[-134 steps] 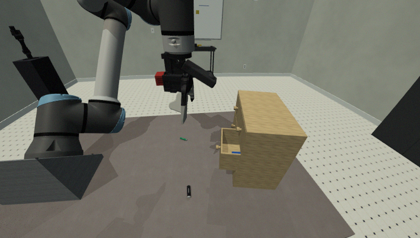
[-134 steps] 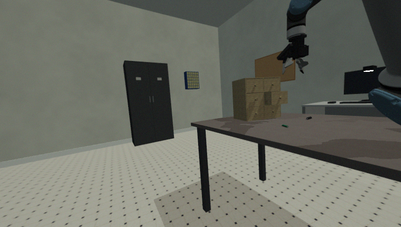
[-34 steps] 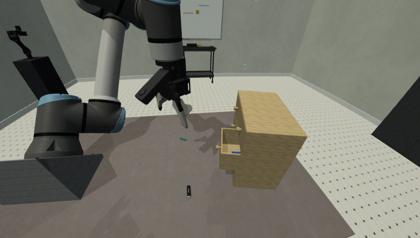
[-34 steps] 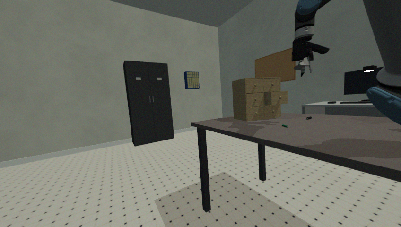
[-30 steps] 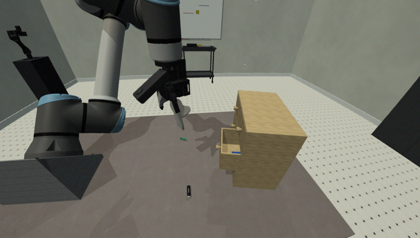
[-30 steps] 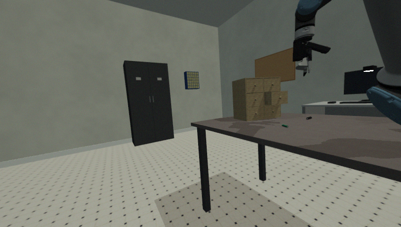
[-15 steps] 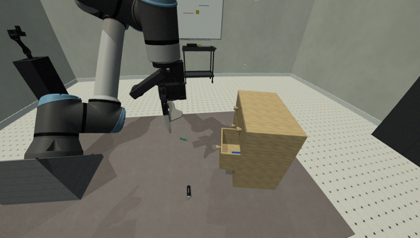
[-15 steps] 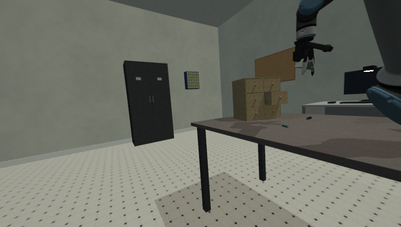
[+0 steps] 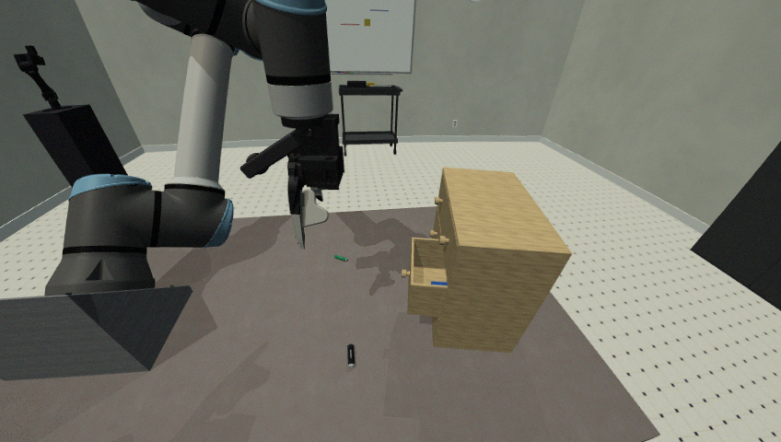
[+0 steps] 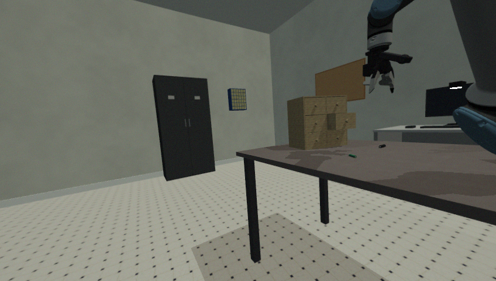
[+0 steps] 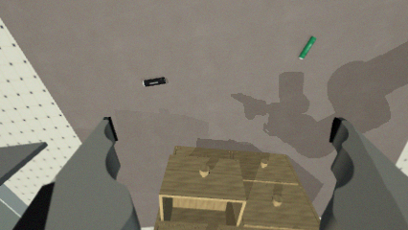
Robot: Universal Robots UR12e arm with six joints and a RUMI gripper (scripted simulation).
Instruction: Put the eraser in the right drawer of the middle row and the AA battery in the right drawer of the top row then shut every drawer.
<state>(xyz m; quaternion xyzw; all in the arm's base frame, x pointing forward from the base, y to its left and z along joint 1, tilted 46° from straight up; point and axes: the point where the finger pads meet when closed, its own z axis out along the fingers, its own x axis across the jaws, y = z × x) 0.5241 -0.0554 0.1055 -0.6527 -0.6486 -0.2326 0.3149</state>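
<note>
The wooden chest [image 9: 493, 257] stands upright at the right of the table, and its middle-row right drawer [image 9: 427, 279] is pulled out. A flat blue eraser [image 9: 438, 283] lies inside that drawer. A black cylinder with a pale end, which looks like the AA battery [image 9: 350, 355], lies on the table in front of the chest, and it also shows in the wrist view [image 11: 154, 81]. My gripper [image 9: 308, 224] is open and empty. It hangs high above the table, left of the chest, with the chest's front [image 11: 235, 192] below it.
A small green cylinder [image 9: 341, 258] lies on the table between the gripper and the chest, and it also shows in the wrist view [image 11: 307, 48]. The other drawers look shut. The robot base [image 9: 110, 240] stands at the left of the table.
</note>
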